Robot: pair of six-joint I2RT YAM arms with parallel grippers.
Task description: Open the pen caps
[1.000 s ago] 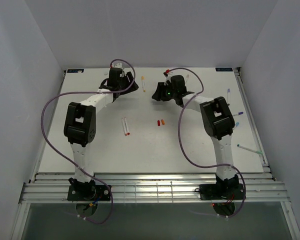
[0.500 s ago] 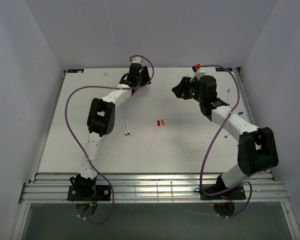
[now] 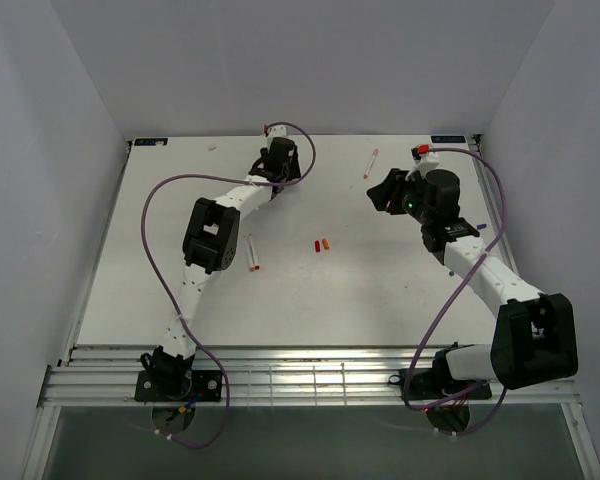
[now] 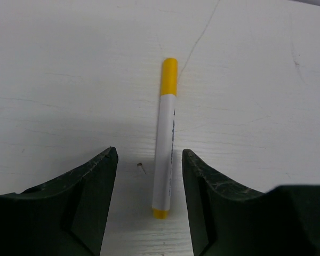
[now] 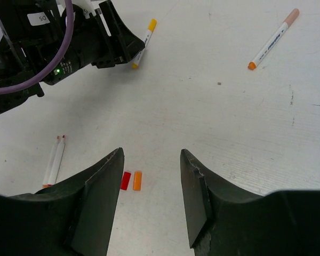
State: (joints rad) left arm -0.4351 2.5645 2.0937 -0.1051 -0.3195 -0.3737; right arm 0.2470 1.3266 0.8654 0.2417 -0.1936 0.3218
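Note:
In the left wrist view a white pen (image 4: 165, 152) with a yellow pen cap (image 4: 169, 74) on its far end lies flat on the table. My left gripper (image 4: 149, 160) is open around the pen's near end, which sits closer to the right finger and touches neither finger. In the top view this gripper (image 3: 279, 163) is at the table's back middle. My right gripper (image 5: 152, 160) is open and empty above the table, to the right of centre (image 3: 383, 191). A loose red cap (image 5: 126, 180) and a loose orange cap (image 5: 137, 180) lie side by side beyond its left finger.
A capped pen (image 3: 370, 163) with an orange end lies at the back between the two grippers. Two uncapped pens (image 3: 252, 253) lie side by side left of the loose caps (image 3: 321, 244). The white table (image 3: 310, 300) is walled on three sides.
The left arm stretched toward the back and set its gripper over the yellow-capped pen, jaws a little narrower. The right arm swung out to the right, carrying its gripper right and up.

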